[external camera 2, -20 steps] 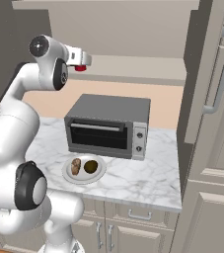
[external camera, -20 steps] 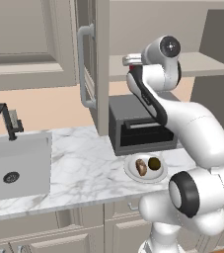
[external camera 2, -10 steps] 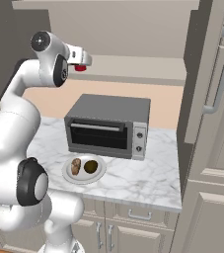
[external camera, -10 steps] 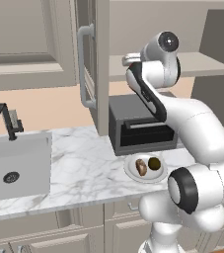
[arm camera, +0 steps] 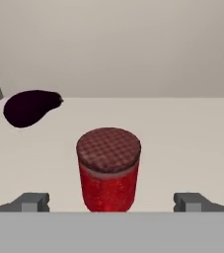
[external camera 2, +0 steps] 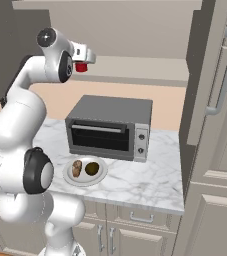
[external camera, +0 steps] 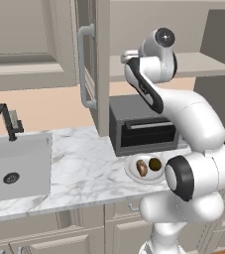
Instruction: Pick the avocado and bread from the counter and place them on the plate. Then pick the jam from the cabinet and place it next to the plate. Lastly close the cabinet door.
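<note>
The red jam [arm camera: 108, 170] stands upright on the beige cabinet shelf [arm camera: 182, 133]. My gripper [arm camera: 112, 202] is open, one fingertip on each side of the jar with a clear gap to both. In the right base view the gripper [external camera 2: 85, 57] sits at the shelf's front edge over the jam [external camera 2: 81, 67]. Down on the counter [external camera 2: 150, 180], the plate [external camera 2: 67, 177] holds the bread [external camera 2: 77, 168] and the avocado [external camera 2: 92, 168]. The cabinet door [external camera: 100, 69] hangs open, its handle [external camera: 84, 67] facing left.
A dark oval object [arm camera: 30, 107] lies on the shelf behind and left of the jar. The grey toaster oven [external camera 2: 110, 127] stands on the counter right behind the plate. A sink [external camera: 15, 163] with a black faucet [external camera: 7, 121] lies to the left.
The hand has crept slightly up and deeper toward the shelf, closing in around the jam. Its fingers stay open; plate, bread and avocado are unmoved.
</note>
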You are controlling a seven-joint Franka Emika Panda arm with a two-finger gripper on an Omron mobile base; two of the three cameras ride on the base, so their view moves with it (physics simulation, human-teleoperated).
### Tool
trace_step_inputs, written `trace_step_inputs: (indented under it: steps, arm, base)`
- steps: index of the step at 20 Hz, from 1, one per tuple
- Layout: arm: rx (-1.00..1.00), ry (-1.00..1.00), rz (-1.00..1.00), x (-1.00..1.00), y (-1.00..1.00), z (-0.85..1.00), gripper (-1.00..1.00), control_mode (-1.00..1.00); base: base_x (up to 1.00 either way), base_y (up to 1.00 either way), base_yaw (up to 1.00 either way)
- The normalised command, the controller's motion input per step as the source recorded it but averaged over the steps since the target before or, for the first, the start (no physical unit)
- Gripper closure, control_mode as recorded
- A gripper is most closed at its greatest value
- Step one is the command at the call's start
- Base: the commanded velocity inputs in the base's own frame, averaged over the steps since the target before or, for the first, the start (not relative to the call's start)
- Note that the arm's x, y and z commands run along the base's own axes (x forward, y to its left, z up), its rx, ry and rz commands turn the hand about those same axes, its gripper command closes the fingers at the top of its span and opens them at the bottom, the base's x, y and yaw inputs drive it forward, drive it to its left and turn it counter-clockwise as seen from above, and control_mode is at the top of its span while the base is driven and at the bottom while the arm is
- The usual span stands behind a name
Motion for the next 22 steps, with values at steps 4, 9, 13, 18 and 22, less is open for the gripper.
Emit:
trace_step_inputs:
  steps: [4, 9, 13, 18, 22]
  arm:
    - [0.00, 0.05, 0.00, 0.20, 0.00, 0.00, -1.00, -1.00]
    - [0.00, 0.11, 0.00, 0.13, 0.00, 0.00, -1.00, -1.00]
    - [0.00, 0.08, 0.00, 0.21, 0.00, 0.00, -1.00, -1.00]
    - [0.00, 0.05, 0.00, 0.21, 0.00, -0.04, -1.00, -1.00]
    - [0.00, 0.00, 0.00, 0.21, 0.00, -0.15, -1.00, -1.00]
  base:
    - [0.00, 0.00, 0.00]
    - [0.00, 0.00, 0.00]
    - [0.00, 0.00, 0.00]
    - [0.00, 0.00, 0.00]
    - [0.00, 0.00, 0.00]
